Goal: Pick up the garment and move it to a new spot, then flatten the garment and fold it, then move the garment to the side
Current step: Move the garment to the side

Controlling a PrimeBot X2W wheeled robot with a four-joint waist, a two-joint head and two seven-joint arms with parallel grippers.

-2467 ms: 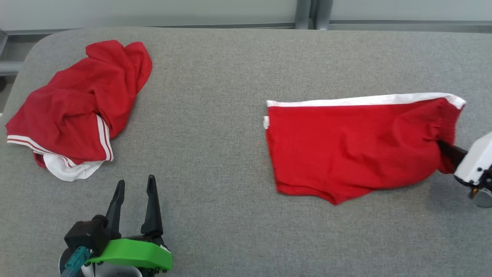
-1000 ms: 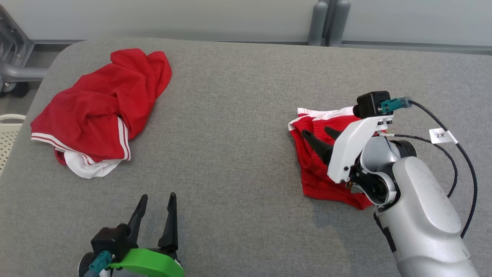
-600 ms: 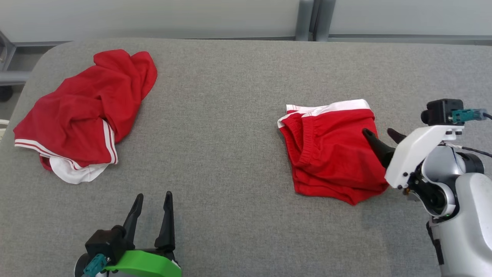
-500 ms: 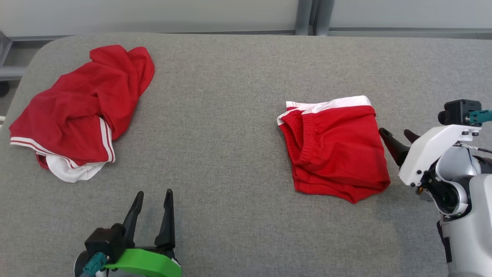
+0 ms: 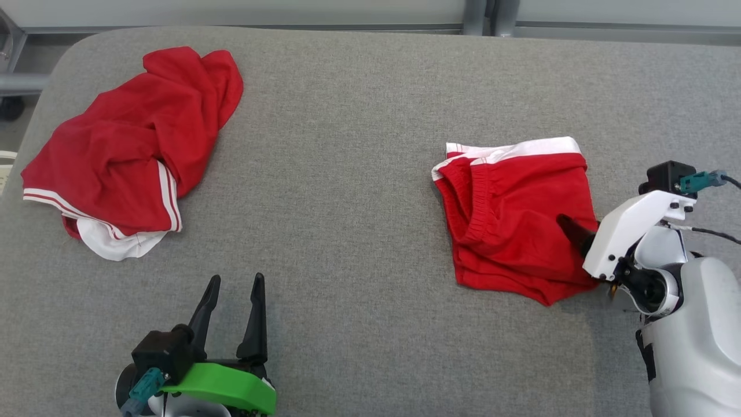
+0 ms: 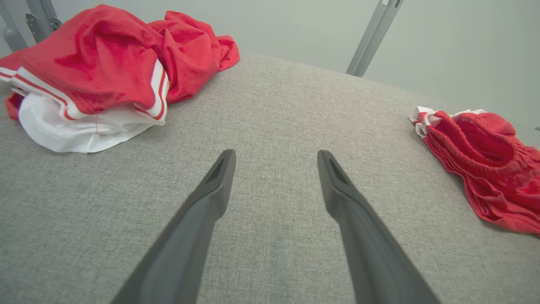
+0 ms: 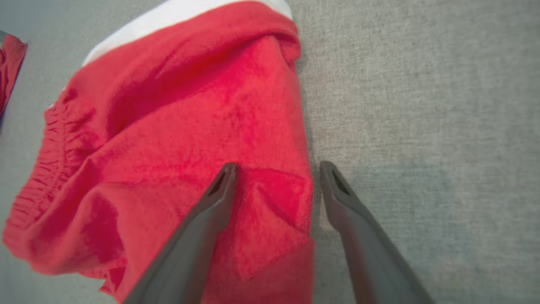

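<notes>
My right gripper (image 7: 278, 169) is spread wide and has hold of nothing. In the right wrist view its fingers straddle the right-hand edge of the folded garment (image 7: 190, 126): one finger lies over the red cloth, the other over the bare grey table (image 7: 422, 105) just beside that edge. I cannot tell whether the finger over the cloth actually presses on it. My left gripper (image 5: 236, 279) sits at the lower left of the head view, equally wide apart and empty, fingers pointing up the frame over bare table.

Half a second ago the right gripper's tips stood just clear of the garment's right edge; now one dark finger overlaps the cloth. The head camera has shifted a little too. The left gripper keeps its pose.

The garment (image 5: 515, 220) lies right of centre in the head view, folded, white band along its upper edge, its right side under my right gripper. A second, crumpled red garment (image 5: 127, 150) sits at the upper left, well apart from both grippers.
</notes>
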